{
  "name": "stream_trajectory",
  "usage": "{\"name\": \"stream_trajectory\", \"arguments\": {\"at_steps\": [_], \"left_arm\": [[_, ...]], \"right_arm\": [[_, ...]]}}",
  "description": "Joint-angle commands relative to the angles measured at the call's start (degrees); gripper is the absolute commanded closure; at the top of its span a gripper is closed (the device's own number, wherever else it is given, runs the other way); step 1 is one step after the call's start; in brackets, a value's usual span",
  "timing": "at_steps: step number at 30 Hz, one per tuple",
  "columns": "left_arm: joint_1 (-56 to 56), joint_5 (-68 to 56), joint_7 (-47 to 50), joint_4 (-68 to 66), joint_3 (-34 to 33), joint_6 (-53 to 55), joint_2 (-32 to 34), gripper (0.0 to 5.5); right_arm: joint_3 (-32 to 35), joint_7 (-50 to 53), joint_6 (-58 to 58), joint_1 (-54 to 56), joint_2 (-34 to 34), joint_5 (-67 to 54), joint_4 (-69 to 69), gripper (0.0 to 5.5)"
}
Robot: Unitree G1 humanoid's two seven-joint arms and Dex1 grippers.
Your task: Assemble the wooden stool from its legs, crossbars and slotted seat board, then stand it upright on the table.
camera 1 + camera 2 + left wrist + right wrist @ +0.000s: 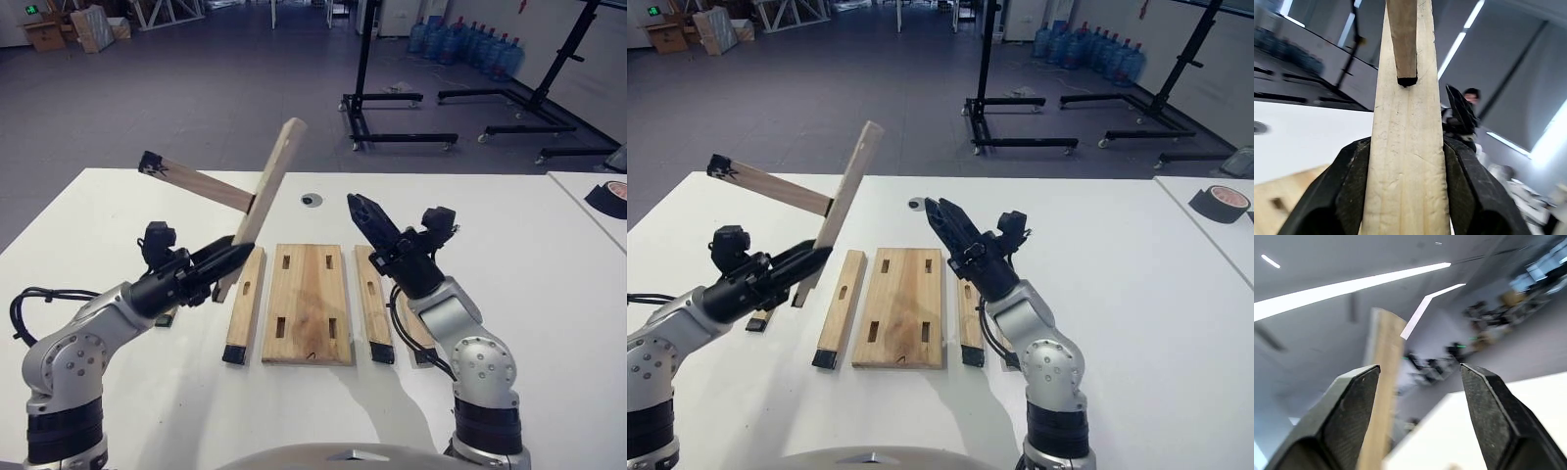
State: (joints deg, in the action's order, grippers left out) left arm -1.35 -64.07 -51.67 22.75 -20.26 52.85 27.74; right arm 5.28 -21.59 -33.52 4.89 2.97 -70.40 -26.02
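The left gripper (230, 259) is clamping a tilted pale wooden leg (269, 181) above the white table (549, 294), while the right gripper (362, 213) is hovering spread open near the flat slotted wooden seat board (309, 304), a black tape roll (609, 196) lying well apart.

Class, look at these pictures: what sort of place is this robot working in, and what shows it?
Probably an industrial lab or warehouse-style hall: black wheeled stands on a wide grey floor, blue water jugs grouped at the back, and cardboard boxes in the far corner.
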Motion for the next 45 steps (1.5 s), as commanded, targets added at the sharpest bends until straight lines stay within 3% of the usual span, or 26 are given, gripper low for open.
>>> {"name": "stream_trajectory", "arguments": {"at_steps": [1,12,23,29,36,37,41,45], "left_arm": [[1.4,-8.1,-7.1,2.2,2.0,6.1,6.2,3.49],[5.2,-5.4,-11.4,1.8,5.8,2.8,9.0,3.49],[8.4,-0.1,-13.2,3.5,10.7,-1.2,9.4,3.49],[8.6,-0.6,-13.2,3.9,10.7,-1.5,9.5,3.49],[8.7,0.4,-12.7,3.4,11.4,-1.6,9.5,3.49],[8.6,0.6,-12.5,3.0,11.6,-1.6,9.4,3.12],[8.0,0.3,-9.1,3.4,12.3,-0.8,8.8,2.52],[9.8,0.9,-6.0,1.6,9.9,-1.2,10.0,1.88]], "right_arm": [[-2.3,2.0,-4.7,0.2,-0.1,-13.1,-3.2,2.51],[-6.6,1.0,-8.3,1.4,6.6,-15.7,-6.0,2.51],[-8.8,-2.0,-11.3,5.8,11.3,-12.8,0.4,2.51],[-8.3,-6.2,-13.8,5.4,13.6,-14.1,0.7,3.42],[-6.6,-8.5,-14.8,5.3,15.2,-15.1,0.4,3.42],[-6.3,-8.4,-14.7,5.3,15.4,-14.8,0.1,3.42],[-5.5,-7.0,-14.0,5.6,15.7,-14.2,-0.1,3.43],[1.1,-5.2,-9.1,10.6,17.5,-10.2,2.1,3.44]]}}
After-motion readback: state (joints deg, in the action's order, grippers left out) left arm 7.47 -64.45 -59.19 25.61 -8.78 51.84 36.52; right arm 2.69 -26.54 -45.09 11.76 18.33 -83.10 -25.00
